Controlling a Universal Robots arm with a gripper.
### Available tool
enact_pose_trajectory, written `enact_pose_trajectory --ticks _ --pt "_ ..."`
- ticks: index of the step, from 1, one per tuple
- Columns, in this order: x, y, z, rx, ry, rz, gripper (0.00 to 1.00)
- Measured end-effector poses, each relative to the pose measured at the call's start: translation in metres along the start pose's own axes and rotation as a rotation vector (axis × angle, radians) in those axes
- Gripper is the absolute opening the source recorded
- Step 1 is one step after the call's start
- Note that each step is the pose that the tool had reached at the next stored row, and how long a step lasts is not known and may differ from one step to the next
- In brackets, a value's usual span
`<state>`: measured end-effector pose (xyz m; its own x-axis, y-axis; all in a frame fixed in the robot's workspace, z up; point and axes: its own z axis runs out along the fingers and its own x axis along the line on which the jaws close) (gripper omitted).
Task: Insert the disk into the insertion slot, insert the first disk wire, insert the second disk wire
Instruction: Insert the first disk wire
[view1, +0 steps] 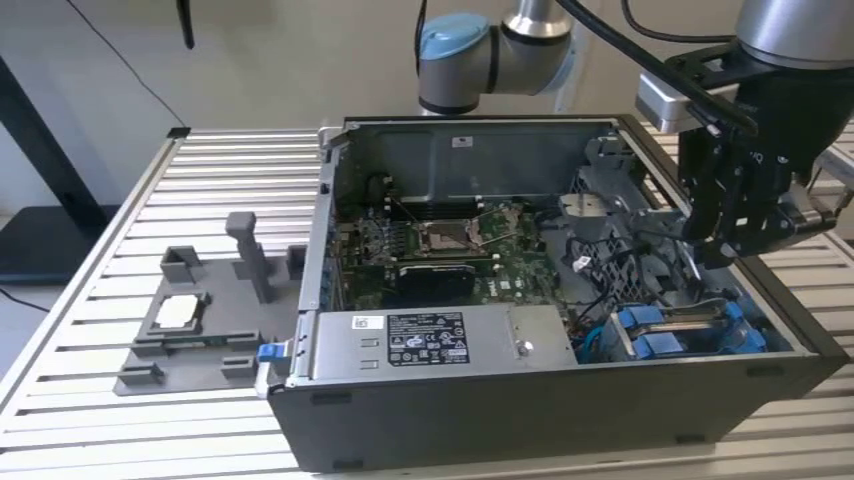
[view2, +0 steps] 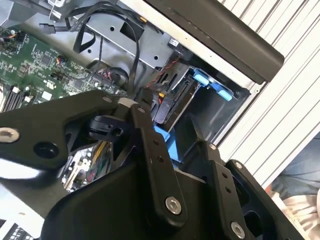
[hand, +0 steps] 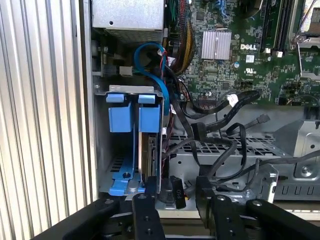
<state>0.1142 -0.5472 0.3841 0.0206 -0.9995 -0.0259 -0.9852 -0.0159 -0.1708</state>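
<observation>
My tool (hand: 175, 195) hangs low over the open computer case (view1: 561, 410), its two black fingers (hand: 144, 212) standing apart with a clear gap, gripping nothing that I can see. In that gap, in the first wrist view, lies a small black plug (hand: 174, 192) on dark wires; I cannot tell whether either finger touches it. Just ahead of my fingertips stands the insertion slot (hand: 101, 150), a grey bay against the case wall. The disk (hand: 150, 155) sits in it on edge, on the side nearer the cables, with the bright blue tabs of its carrier (hand: 149, 117) showing. Beside the bay, loose black cables (hand: 220, 125) sprawl over a perforated metal cage (hand: 260, 147). A blue cable (hand: 150, 57) loops past the bay's far end. Farther on lies the green motherboard (hand: 225, 75) with a ribbed silver heat sink (hand: 216, 45), and the grey power supply box (hand: 127, 14). The slatted desk (hand: 40, 125) runs along outside the case, and well away from my tool a grey fixture (view1: 200, 330) rests on it.
</observation>
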Motion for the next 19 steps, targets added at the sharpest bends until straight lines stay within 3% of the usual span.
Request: enact_pose_trajectory --ticks 5,10,12,19 --pt "0.0 0.0 0.0 0.0 0.0001 0.0 0.25" --pt "0.0 0.0 0.0 0.0 0.0001 0.0 0.25" --pt "0.0 0.0 0.0 -0.0001 0.0002 0.0 0.19" --pt "0.0 0.0 0.0 0.0 0.0003 0.0 0.19"
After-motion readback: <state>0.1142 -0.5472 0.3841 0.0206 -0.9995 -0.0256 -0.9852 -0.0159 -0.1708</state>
